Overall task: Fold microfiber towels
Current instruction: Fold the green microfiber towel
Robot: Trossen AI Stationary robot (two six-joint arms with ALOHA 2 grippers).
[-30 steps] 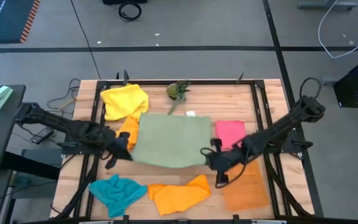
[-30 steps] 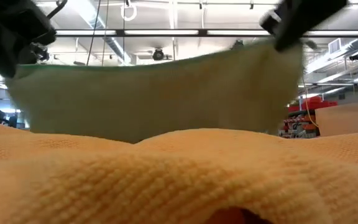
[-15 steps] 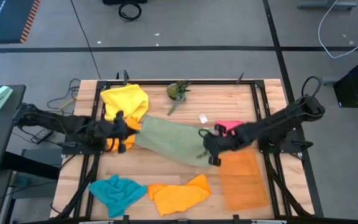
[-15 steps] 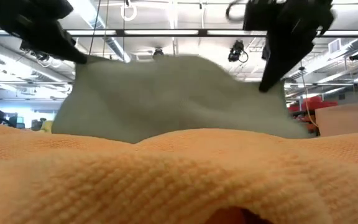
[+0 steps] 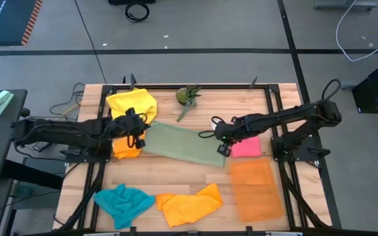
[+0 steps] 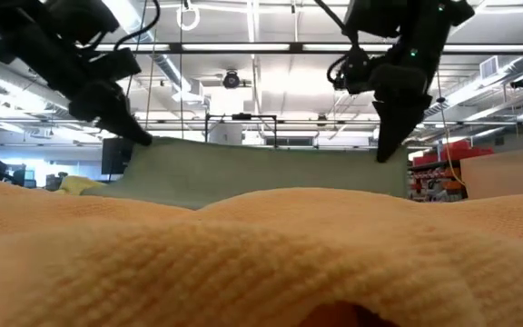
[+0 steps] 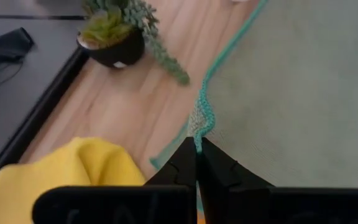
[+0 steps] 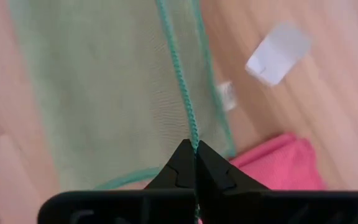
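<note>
Soft matt cloth with a fine woven grain and a stitched teal hem on the pale green towel (image 5: 182,145). Coarse, nubbly weave on the orange towel (image 6: 261,263) close to the low camera. Smooth pale wood with a faint sheen across the table (image 5: 176,177). Matt black plastic on the left gripper (image 7: 196,163) and right gripper (image 8: 196,163). Translucent, stiff and smooth on the orange mat (image 5: 257,190). Glossy dark pot under the plant (image 7: 114,37).
</note>
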